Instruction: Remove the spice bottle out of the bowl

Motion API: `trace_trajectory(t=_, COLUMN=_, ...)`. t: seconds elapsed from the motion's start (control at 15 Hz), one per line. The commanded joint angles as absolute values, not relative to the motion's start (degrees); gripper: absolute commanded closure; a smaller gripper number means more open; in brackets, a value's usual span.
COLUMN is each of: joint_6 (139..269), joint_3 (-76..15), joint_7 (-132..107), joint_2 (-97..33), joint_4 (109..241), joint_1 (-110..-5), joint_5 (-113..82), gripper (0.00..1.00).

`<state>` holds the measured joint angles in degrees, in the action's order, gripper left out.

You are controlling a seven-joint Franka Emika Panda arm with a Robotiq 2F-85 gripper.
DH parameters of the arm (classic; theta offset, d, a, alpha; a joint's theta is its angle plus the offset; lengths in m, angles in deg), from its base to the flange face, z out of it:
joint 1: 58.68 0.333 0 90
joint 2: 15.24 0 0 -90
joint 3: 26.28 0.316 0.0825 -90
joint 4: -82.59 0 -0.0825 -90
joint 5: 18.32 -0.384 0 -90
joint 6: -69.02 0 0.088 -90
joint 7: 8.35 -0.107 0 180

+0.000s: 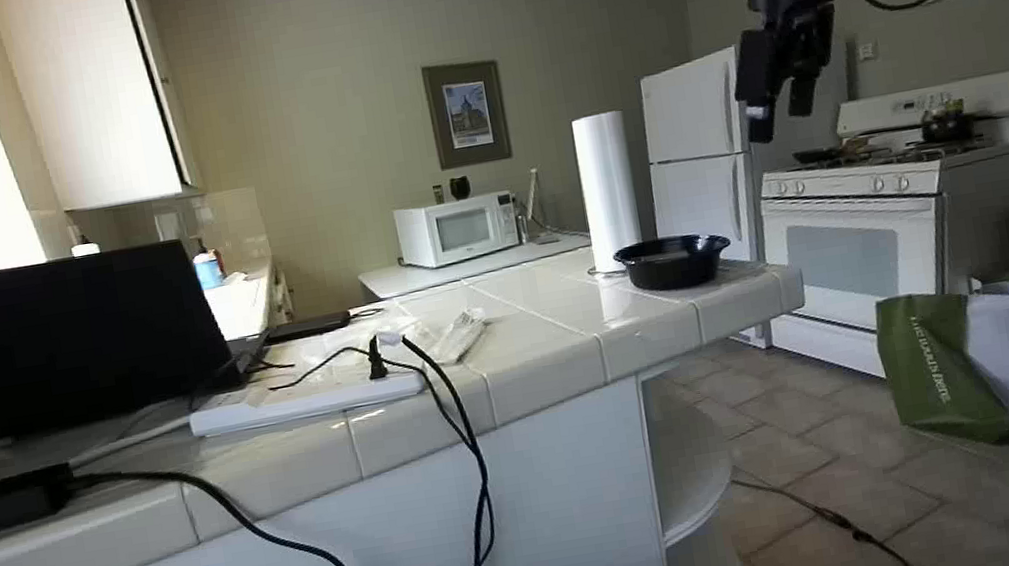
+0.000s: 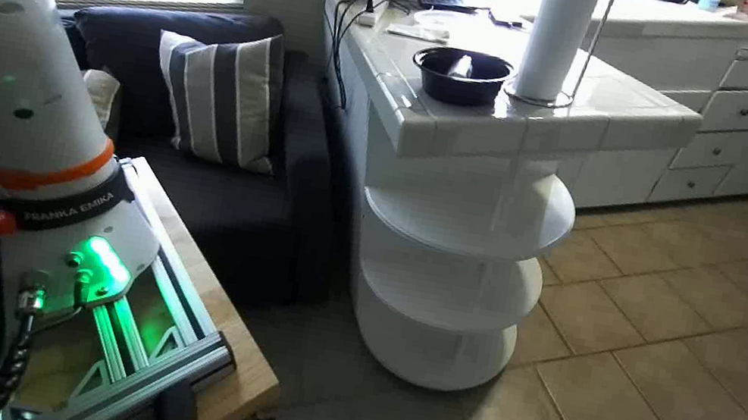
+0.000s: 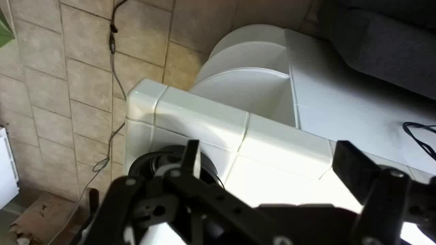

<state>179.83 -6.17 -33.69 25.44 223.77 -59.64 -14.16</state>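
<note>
The black bowl [image 1: 674, 268] stands on the counter near its end, and it also shows in an exterior view [image 2: 458, 89]. In that view the spice bottle [image 2: 461, 66] is a shiny pale grey shape inside the bowl; it seems tilted or lying. In the wrist view the bowl [image 3: 136, 166] is partly covered by a gripper finger, and the bottle cannot be made out clearly. My gripper [image 1: 778, 106] is high above the counter, up and to the right of the bowl in that view. In the wrist view the gripper [image 3: 269, 153] has its fingers wide apart with nothing between them.
A tall paper-towel roll [image 1: 608, 191] stands right beside the bowl, also seen in an exterior view [image 2: 560, 35]. The tiled counter [image 1: 536, 319] also holds a laptop [image 1: 59, 343], a power strip [image 1: 306, 402] and cords. A sofa [image 2: 218, 221] stands beside the counter.
</note>
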Motion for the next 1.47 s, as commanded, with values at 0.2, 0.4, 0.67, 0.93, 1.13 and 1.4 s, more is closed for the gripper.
trace_trajectory(t=0.2, joint_6=179.6, joint_3=-7.2, joint_7=-34.4, joint_2=25.1, joint_4=223.6, joint_1=-58.4, joint_5=-13.3, gripper=0.00)
trace_trajectory(t=0.4, joint_6=179.9, joint_3=-7.8, joint_7=-33.0, joint_2=24.7, joint_4=223.3, joint_1=-58.4, joint_5=-12.8, gripper=0.00)
trace_trajectory(t=0.67, joint_6=179.1, joint_3=-15.7, joint_7=-17.1, joint_2=20.5, joint_4=219.8, joint_1=-55.3, joint_5=-14.9, gripper=0.00)
trace_trajectory(t=0.93, joint_6=178.9, joint_3=-24.4, joint_7=-0.7, joint_2=14.9, joint_4=215.5, joint_1=-54.1, joint_5=-15.3, gripper=0.00)
trace_trajectory(t=1.13, joint_6=178.0, joint_3=-29.8, joint_7=11.2, joint_2=8.1, joint_4=210.7, joint_1=-53.8, joint_5=-16.0, gripper=0.00)
trace_trajectory(t=1.4, joint_6=173.1, joint_3=-32.0, joint_7=22.2, joint_2=-1.5, joint_4=203.2, joint_1=-54.7, joint_5=-13.8, gripper=0.00)
